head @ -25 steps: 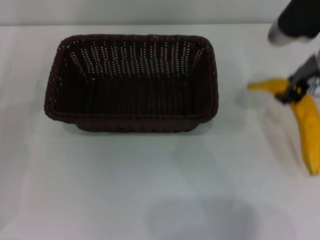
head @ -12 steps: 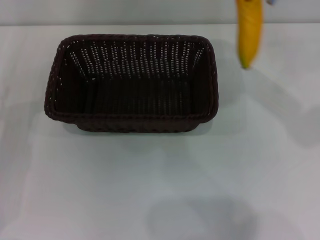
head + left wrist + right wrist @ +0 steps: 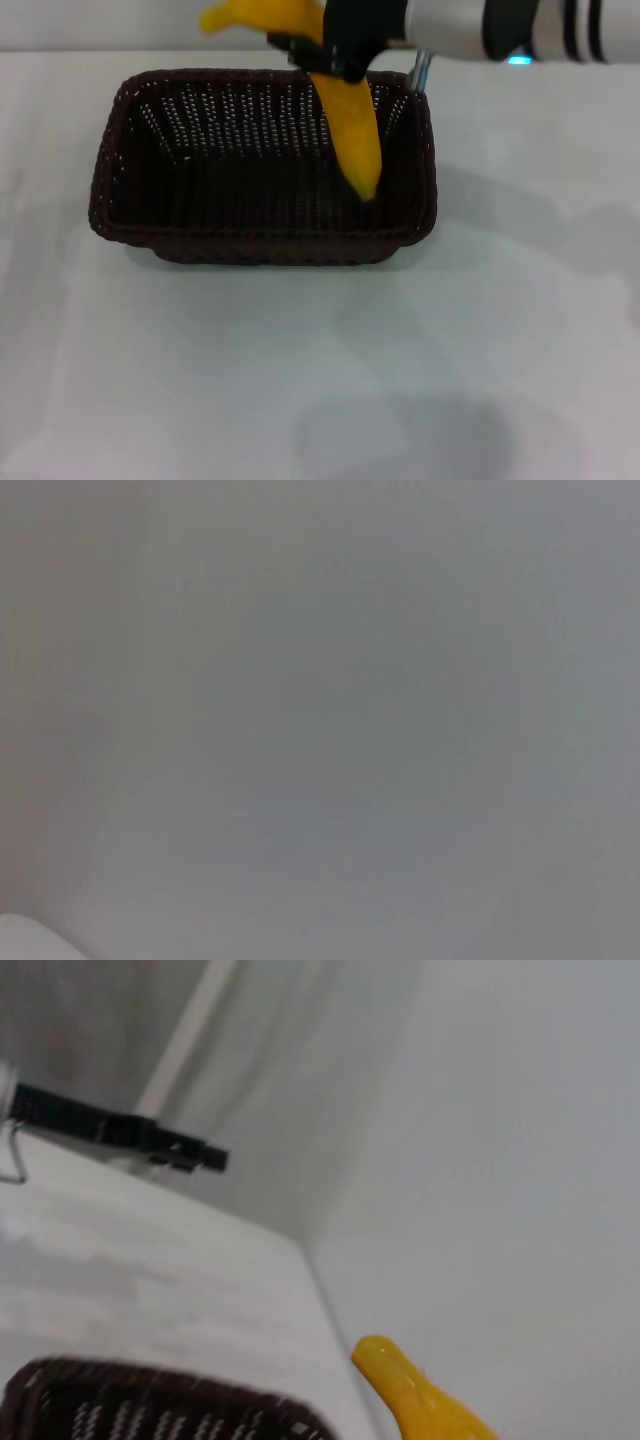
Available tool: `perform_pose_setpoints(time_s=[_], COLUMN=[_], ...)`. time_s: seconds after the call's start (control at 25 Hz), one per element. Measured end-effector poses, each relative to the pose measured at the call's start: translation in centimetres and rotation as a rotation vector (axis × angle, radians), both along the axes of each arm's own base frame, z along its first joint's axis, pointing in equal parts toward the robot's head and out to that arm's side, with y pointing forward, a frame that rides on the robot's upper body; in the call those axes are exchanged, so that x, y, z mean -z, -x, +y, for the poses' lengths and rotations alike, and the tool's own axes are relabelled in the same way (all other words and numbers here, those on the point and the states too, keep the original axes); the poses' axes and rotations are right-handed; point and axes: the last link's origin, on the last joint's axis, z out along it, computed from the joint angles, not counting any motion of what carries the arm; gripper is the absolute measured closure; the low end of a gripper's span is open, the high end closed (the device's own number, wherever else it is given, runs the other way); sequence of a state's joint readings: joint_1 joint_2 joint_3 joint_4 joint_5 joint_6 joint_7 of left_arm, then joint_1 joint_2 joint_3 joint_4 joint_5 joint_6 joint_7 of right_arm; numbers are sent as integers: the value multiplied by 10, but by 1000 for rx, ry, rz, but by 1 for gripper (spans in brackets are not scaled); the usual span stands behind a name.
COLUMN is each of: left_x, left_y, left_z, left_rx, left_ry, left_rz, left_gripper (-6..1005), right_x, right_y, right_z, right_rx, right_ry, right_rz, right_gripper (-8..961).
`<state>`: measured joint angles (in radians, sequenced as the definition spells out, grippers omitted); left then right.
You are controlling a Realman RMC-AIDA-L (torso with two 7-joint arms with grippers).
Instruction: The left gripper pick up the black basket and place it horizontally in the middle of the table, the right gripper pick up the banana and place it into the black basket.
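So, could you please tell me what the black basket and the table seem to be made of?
The black basket looks like woven wicker or a plastic imitation, dark brown-black and matte: braided rim, slotted walls that let light through. The table appears a smooth white laminate or painted board with a faint sheen and soft shadows; its actual material is unclear.

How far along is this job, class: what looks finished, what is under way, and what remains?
Done: the black basket sits lengthwise near the back of the table, with no left gripper in view. Under way: the right gripper is shut on the banana, holding it above the basket's right half, lower tip pointing down inside the rim. Left: lowering the banana, releasing it, and pulling the arm away.
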<state>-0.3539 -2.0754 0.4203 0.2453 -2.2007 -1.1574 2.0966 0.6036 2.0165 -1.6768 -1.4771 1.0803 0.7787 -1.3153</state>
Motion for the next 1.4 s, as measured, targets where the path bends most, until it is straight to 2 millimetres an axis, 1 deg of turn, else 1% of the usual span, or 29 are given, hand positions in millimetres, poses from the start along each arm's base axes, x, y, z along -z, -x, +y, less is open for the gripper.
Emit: perform_pose_setpoints(time_s=[0.24,0.36,0.48,0.52,0.6,0.72,0.84,0.88,0.96,1.0,1.08,1.16,1.24,1.32,1.4], left_x=[0,0,0,0,0,1,0,0,5,9,15,23,29,32,33], left_y=[-1,-1,-1,-1,-1,0,0,0,-4,-8,-12,-19,-23,-24,-24], left_z=[1,1,2,2,2,2,0,0,-2,-3,-4,-5,-5,-5,-5], left_rx=[2,3,3,2,1,-4,-4,0,11,15,15,0,-6,-7,-6], left_ry=[0,0,1,0,0,3,0,-5,-19,-32,-59,-92,-101,-101,-94], left_rz=[-3,-3,-4,-5,-5,-2,5,12,52,89,144,221,257,273,277], left_gripper=[225,225,225,225,225,224,224,224,224,224,224,224,224,223,223], right_x=[26,39,43,41,34,5,-31,-46,-67,-78,-94,-105,-117,-121,-113], right_y=[-10,-12,-11,-11,-14,-27,-47,-59,-81,-94,-127,-158,-199,-227,-255], right_z=[14,14,9,9,9,14,20,24,31,34,39,41,36,26,11], right_rx=[25,34,27,27,32,73,161,215,312,360,451,507,539,553,577], right_ry=[72,122,144,139,119,31,-54,-80,-104,-108,-89,-73,-105,-177,-290], right_rz=[-47,-83,-82,-76,-56,54,270,364,523,614,804,981,1190,1298,1301], right_gripper=[482,475,465,462,378,253,177,152,101,105,109,109,109,109,109])
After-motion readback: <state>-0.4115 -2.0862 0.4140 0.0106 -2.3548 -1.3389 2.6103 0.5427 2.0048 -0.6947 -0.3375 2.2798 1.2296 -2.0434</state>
